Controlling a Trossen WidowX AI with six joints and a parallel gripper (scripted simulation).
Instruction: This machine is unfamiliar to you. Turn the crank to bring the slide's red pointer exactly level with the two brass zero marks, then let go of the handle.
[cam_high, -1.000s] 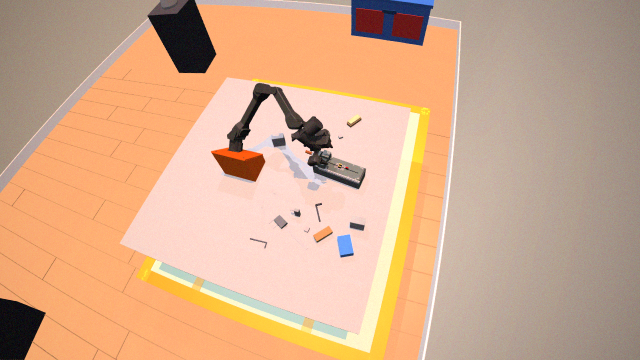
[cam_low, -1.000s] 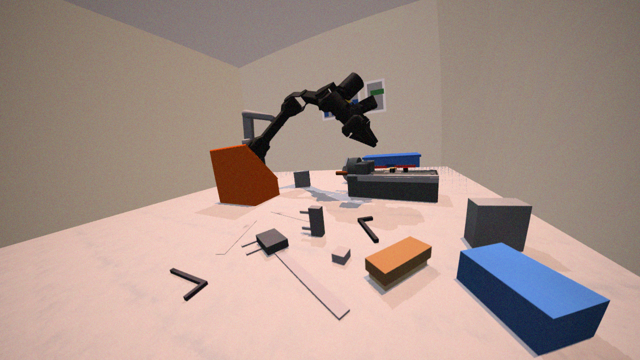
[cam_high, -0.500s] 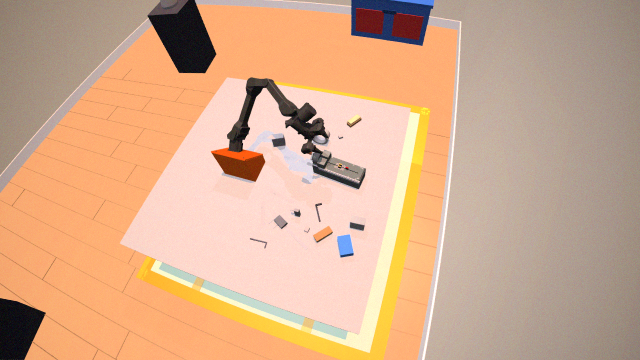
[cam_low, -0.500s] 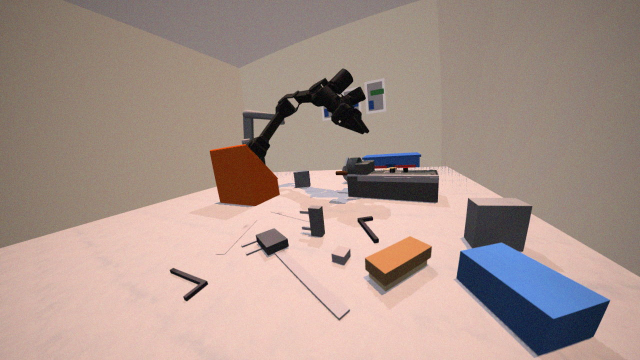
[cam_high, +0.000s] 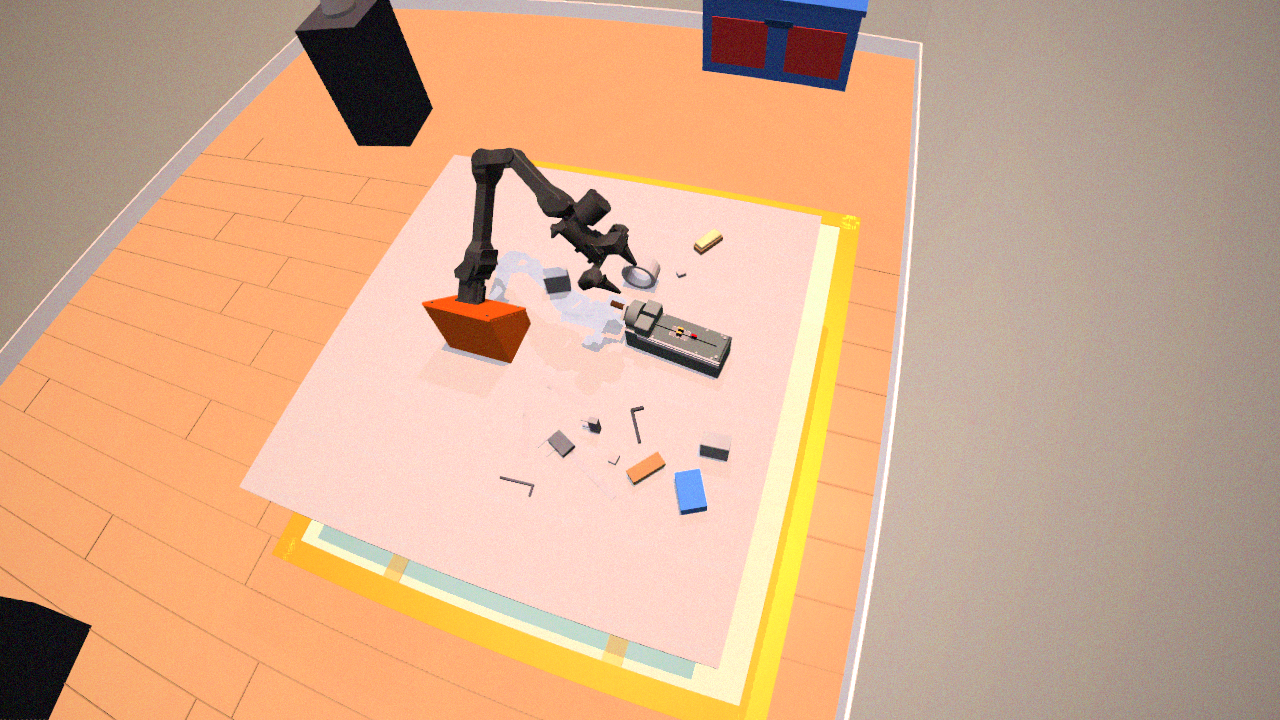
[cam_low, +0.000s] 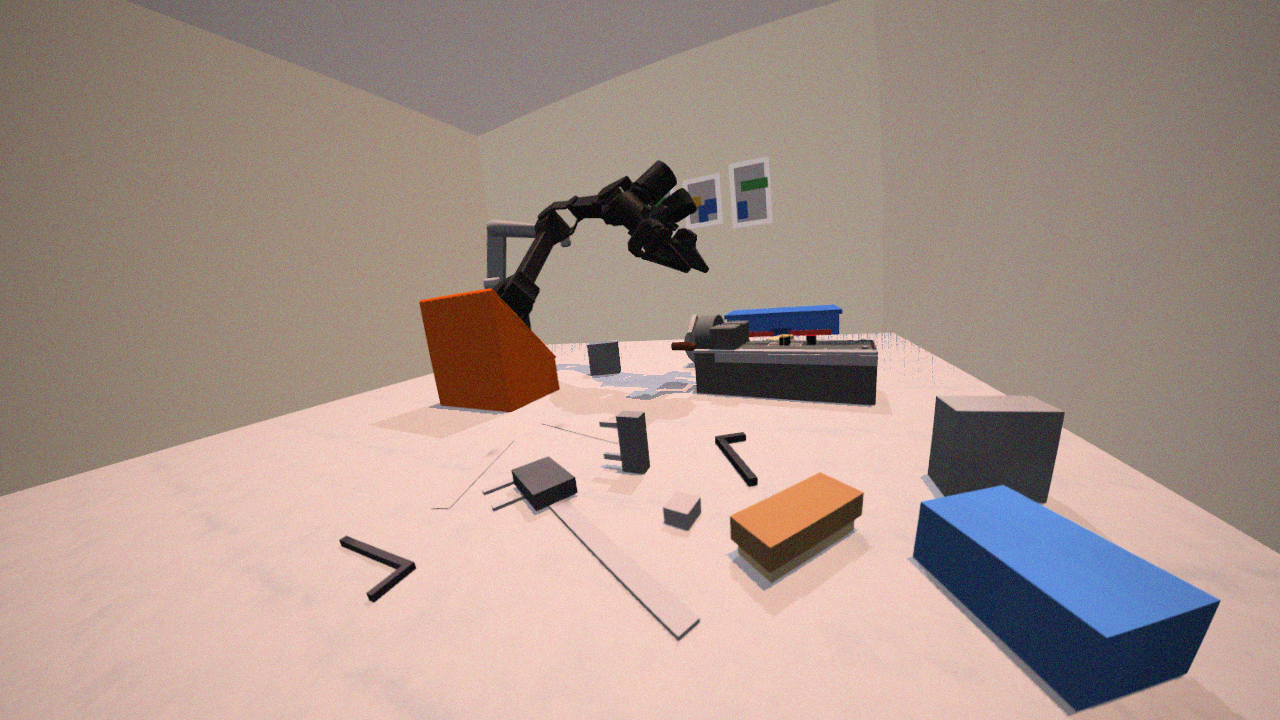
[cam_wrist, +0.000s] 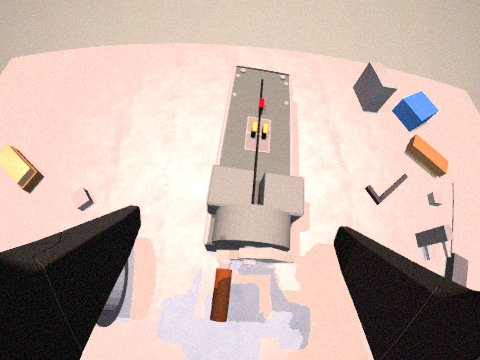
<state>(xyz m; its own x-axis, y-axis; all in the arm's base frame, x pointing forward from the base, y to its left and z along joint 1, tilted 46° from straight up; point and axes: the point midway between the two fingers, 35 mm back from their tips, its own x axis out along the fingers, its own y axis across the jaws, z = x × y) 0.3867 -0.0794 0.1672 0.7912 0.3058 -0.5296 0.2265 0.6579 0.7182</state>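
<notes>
The machine (cam_high: 677, 351) (cam_low: 785, 374) (cam_wrist: 232, 140) is a long dark box with a grey housing at its near end. The red pointer (cam_wrist: 261, 103) (cam_high: 693, 335) sits in the slot, beyond the two brass zero marks (cam_wrist: 259, 129) (cam_high: 679, 331), on the side away from the crank. The brown crank handle (cam_wrist: 221, 295) (cam_high: 617, 305) (cam_low: 682, 345) sticks out from the housing toward the arm's side, left of centre in the wrist view. My gripper (cam_high: 628, 277) (cam_low: 699, 268) (cam_wrist: 242, 227) is open and empty, above the handle and the housing, touching neither.
A grey ring-shaped thing (cam_high: 640, 275) stands beside the housing. A dark block (cam_high: 556, 280) (cam_low: 603, 358) lies near the orange arm base (cam_high: 478, 329) (cam_low: 483, 358). An orange block (cam_high: 645, 468) (cam_low: 796, 519), a blue block (cam_high: 690, 491) (cam_low: 1047, 573) and hex keys lie to the machine's side.
</notes>
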